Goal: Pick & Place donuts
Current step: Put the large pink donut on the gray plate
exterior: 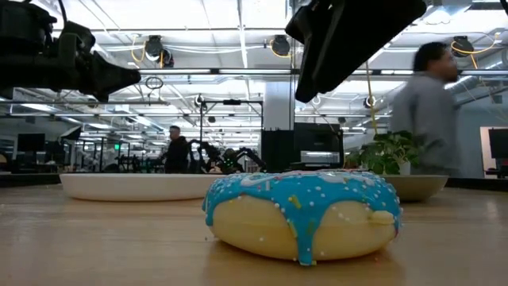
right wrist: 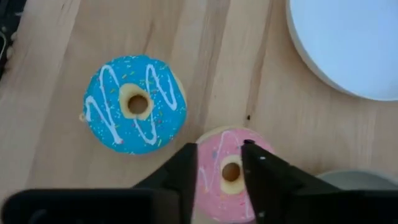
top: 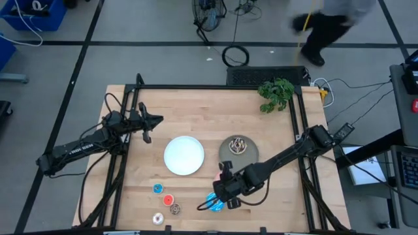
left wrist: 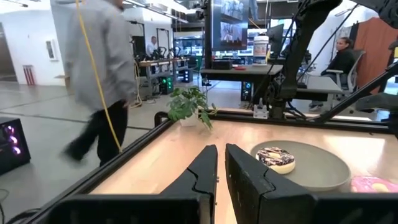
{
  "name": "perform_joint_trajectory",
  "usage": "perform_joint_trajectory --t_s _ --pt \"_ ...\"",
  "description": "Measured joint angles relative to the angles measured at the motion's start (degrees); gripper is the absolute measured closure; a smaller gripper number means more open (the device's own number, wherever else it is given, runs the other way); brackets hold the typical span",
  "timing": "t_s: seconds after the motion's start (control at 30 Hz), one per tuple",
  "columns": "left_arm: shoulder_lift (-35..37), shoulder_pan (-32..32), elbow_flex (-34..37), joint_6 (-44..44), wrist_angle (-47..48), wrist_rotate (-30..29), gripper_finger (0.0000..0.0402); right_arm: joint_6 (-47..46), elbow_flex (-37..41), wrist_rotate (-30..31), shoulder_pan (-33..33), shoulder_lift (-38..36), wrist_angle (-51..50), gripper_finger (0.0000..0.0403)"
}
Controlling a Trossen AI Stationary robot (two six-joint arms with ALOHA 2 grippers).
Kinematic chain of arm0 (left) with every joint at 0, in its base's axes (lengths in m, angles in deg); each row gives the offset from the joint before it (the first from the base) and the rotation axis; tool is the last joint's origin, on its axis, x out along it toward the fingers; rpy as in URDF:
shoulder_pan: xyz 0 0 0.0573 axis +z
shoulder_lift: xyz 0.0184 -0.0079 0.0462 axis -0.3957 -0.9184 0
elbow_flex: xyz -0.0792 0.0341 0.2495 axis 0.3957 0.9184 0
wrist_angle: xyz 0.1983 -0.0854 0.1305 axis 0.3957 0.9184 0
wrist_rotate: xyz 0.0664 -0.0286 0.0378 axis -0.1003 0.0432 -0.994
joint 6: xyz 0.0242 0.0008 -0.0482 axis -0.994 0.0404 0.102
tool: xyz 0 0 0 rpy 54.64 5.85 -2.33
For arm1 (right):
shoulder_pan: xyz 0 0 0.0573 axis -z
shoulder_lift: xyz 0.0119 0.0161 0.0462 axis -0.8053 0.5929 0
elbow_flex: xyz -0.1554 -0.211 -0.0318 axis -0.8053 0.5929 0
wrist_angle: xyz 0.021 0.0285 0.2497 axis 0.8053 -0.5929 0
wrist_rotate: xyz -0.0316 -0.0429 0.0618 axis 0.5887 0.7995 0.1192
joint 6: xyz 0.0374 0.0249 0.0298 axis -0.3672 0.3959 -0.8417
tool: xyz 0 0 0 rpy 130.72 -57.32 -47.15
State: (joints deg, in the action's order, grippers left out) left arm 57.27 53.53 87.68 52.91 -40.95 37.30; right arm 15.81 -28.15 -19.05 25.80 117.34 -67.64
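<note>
The pink donut [right wrist: 214,186] lies flat on the wood just in front of the grey plate [top: 250,155]. My right gripper [right wrist: 221,155] hangs open above it, a finger on each side of its hole, clear of it. The blue sprinkled donut [right wrist: 134,102] lies flat beside it, nearer the table's front edge [exterior: 302,214]. A brown drizzled donut [top: 238,145] rests on the grey plate. Tiny blue [top: 158,188], red [top: 168,200], brown [top: 175,209] and white [top: 158,219] donuts lie at the front left. My left gripper [top: 153,121] waits shut at the left, holding nothing.
A round white plate [top: 183,155] sits mid-table, left of the grey plate. A small green plant [top: 276,93] stands at the far right corner. A black frame rims the table. A person walks past beyond the far edge [top: 326,26].
</note>
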Motion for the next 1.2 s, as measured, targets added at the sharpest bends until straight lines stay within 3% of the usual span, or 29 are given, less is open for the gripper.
perform_joint_trajectory --t_s 0.13,0.27,0.63,1.2 --pt "0.00 0.02 0.00 0.09 0.65 0.02 0.0364 0.54 0.81 -4.54 0.07 0.01 -0.07 0.0229" --pt "-0.02 0.02 0.00 0.15 0.86 0.02 0.0364 0.88 1.50 -7.19 0.23 0.27 1.20 0.0209" --pt "0.00 0.02 0.00 1.27 0.80 -0.01 0.0364 2.53 7.75 -7.16 1.15 0.42 4.07 0.0223" --pt "0.00 0.00 0.00 0.83 0.79 -0.03 0.0364 2.09 17.18 -8.80 2.78 0.37 16.90 0.0229"
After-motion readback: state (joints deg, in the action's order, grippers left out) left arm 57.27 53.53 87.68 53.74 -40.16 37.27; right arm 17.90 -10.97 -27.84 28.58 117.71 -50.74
